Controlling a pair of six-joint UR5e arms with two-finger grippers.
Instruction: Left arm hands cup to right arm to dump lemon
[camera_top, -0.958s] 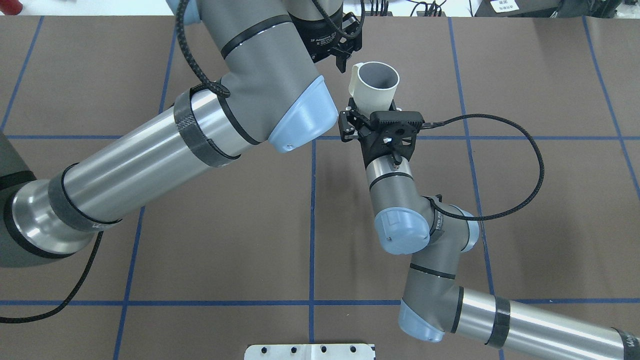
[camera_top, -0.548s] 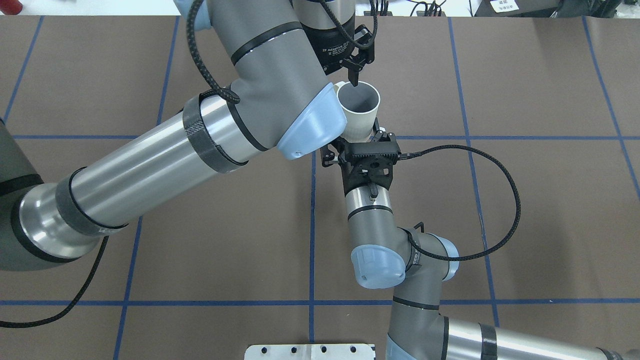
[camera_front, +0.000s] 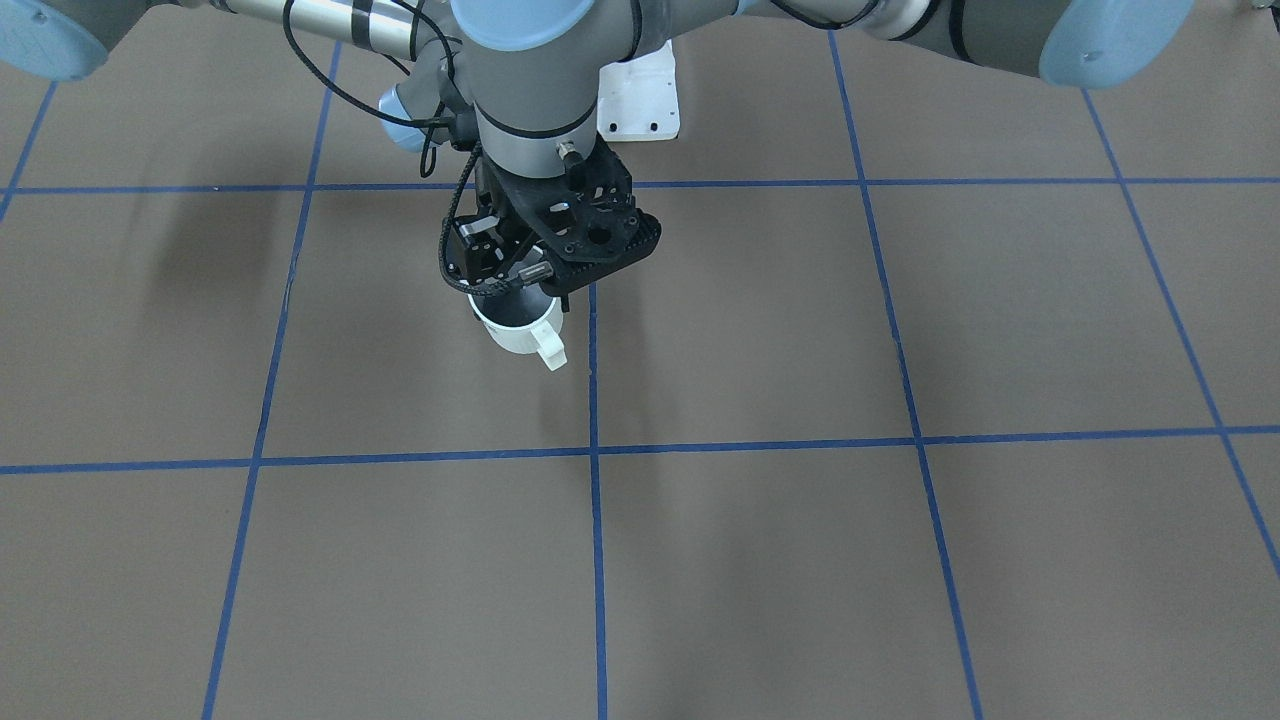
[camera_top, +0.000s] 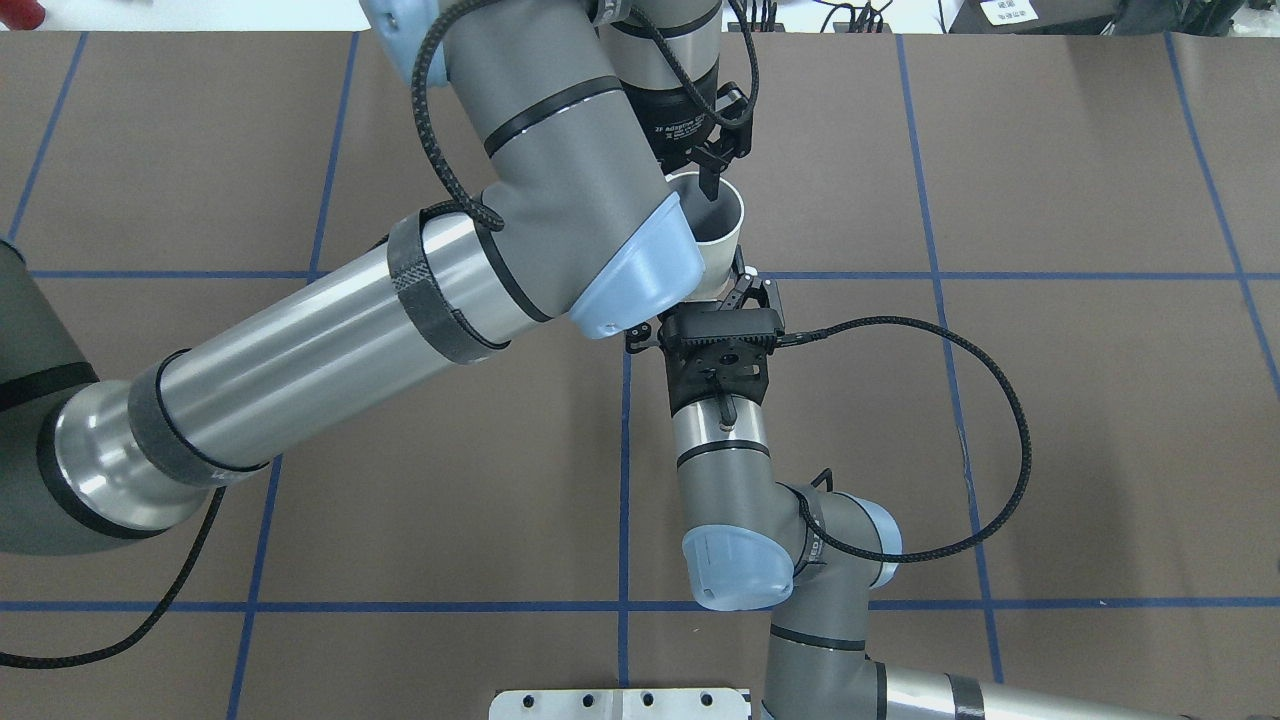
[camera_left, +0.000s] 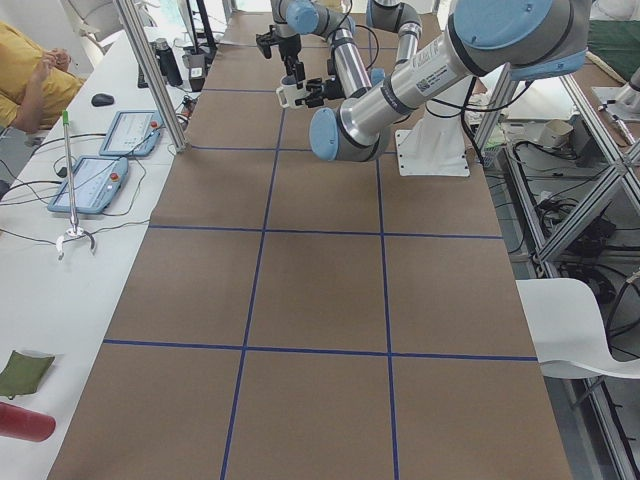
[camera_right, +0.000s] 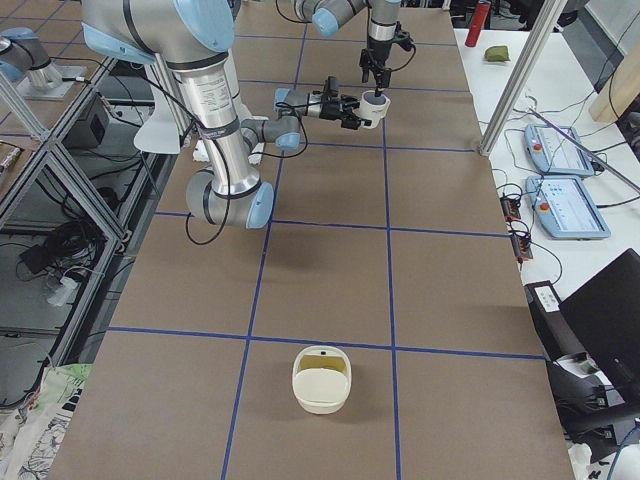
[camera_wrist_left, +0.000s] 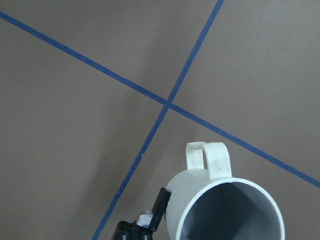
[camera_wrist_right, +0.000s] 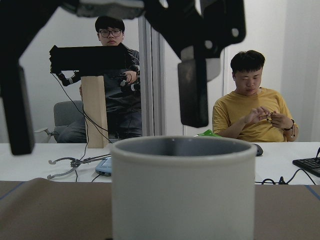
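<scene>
The white cup (camera_top: 718, 250) stands upright in the air, mouth up, handle (camera_front: 548, 350) toward the operators' side. My right gripper (camera_top: 720, 290) reaches in level from the robot's side and is shut on the cup's lower wall. My left gripper (camera_wrist_right: 105, 132) hangs open just above the rim. One of its fingers (camera_top: 712, 180) is over the mouth and the other is outside the cup on my left. The cup's inside (camera_wrist_left: 235, 210) looks grey and bare. The lemon is not in view there. The cup fills the lower middle of the right wrist view (camera_wrist_right: 182, 190).
A white bowl (camera_right: 321, 380) with something yellowish in it sits far off toward my right end of the table. A white mounting plate (camera_top: 620, 700) lies at the robot's base. Two operators (camera_wrist_right: 252, 110) sit beyond the far edge, and my left wrist (camera_top: 620, 260) overhangs the cup.
My right arm has carried the cup left and back toward the robot. My left gripper has come over the cup, so one finger now hangs above its mouth.
</scene>
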